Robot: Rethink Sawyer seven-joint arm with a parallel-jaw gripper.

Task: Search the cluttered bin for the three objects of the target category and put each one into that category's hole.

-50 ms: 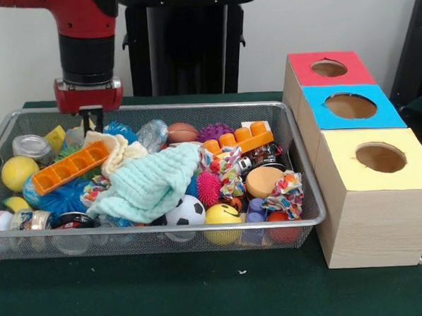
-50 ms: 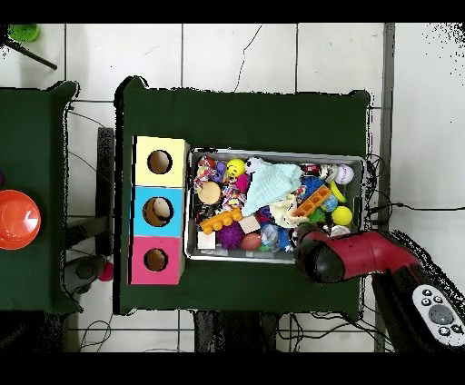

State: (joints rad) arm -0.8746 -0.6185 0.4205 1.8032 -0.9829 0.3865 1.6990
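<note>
A wire bin is packed with toys. In it I see a mint cloth, two orange trays, a soccer ball, a yellow smiley ball, a plain yellow ball, a brown football and spiky balls in purple and pink. My gripper hangs over the bin's back left corner, its tip just inside the rim. From overhead the red arm covers it. Nothing is visibly held.
Three wooden boxes stand in a row right of the bin, each with a round hole in its top: red, blue, yellow. Green cloth covers the table. An orange bowl sits on a separate table.
</note>
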